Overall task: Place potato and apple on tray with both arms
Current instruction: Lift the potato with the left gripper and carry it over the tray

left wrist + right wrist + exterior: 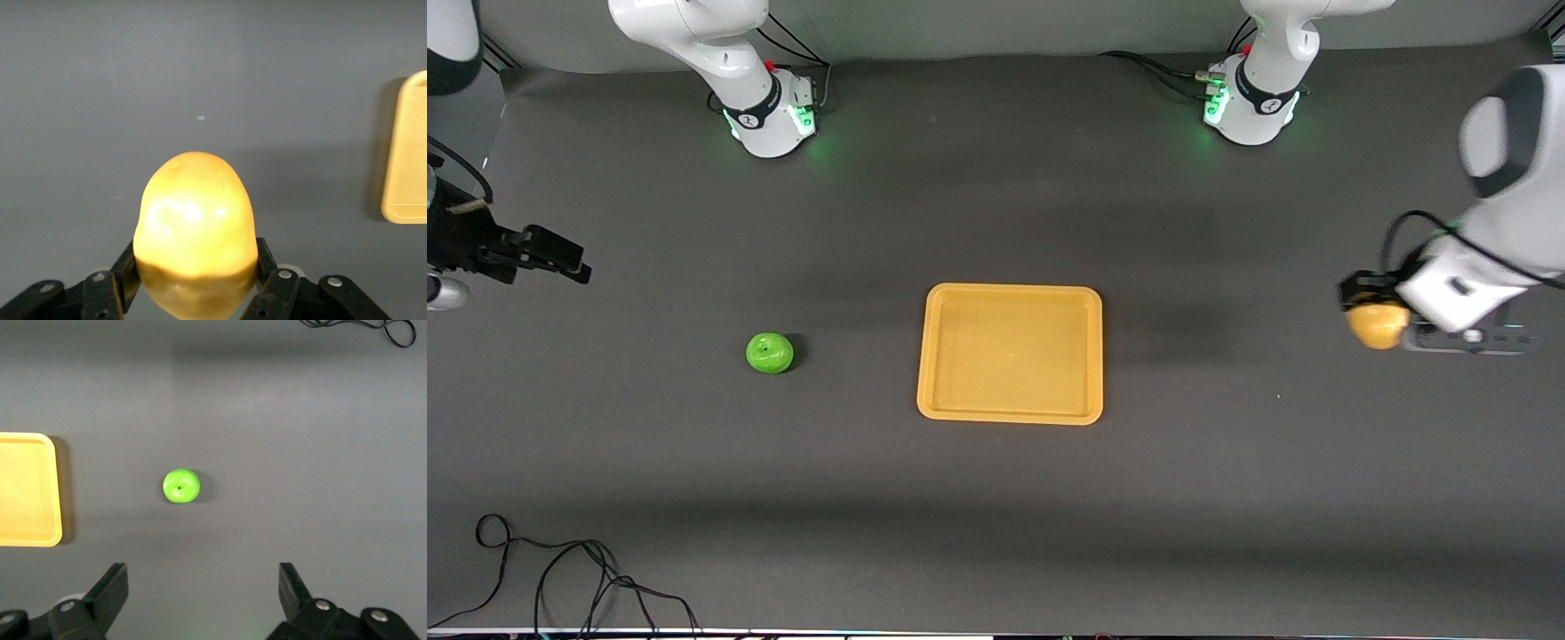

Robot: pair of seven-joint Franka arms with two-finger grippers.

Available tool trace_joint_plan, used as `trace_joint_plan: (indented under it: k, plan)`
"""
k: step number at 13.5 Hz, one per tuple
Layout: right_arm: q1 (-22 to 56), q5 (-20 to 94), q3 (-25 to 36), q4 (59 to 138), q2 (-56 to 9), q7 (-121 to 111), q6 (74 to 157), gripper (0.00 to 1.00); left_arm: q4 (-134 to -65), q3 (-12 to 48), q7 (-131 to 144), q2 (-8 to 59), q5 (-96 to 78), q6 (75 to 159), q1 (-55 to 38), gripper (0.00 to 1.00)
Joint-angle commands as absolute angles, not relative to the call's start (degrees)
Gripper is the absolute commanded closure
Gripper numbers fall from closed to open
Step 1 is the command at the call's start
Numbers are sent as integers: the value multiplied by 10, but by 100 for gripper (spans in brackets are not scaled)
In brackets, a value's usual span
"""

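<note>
Left gripper (195, 270): pinching the lumpy yellow-tan potato (195, 230), raised over bare table at the left arm's end.
Right gripper (200, 593): fingers spread wide, empty, high over the right arm's end.
Apple (769, 353): glossy round green fruit on the table beside the tray, toward the right arm's end.
Tray (1010, 413): flat orange-yellow plastic rectangle, empty, mid-table.
Advice: carry the potato level over the tray's middle, lower it before letting go.

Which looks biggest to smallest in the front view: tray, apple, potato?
1. tray, by far the largest.
2. apple and potato look alike; the potato is held in the left tool, partly hidden, so I won't rank them.
</note>
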State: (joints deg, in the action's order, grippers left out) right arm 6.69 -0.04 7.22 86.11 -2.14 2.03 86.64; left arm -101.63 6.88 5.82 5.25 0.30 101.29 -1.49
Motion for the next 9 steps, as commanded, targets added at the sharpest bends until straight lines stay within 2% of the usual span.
trace_joint_plan:
  k: [1,4,7,9]
  plan:
    - [73,-3,75,824,-25,26,824,0,-1003,129,161,67,-26,1016,-45,76]
    - [72,-4,76,824,-40,25,824,0,-988,190,280,97,-27,1063,-93,76]
    - [74,-8,75,824,-41,26,824,0,-927,198,377,158,-20,1065,-177,76]
    - [74,-11,74,824,-44,26,824,0,-910,198,429,194,-11,1105,-212,76]
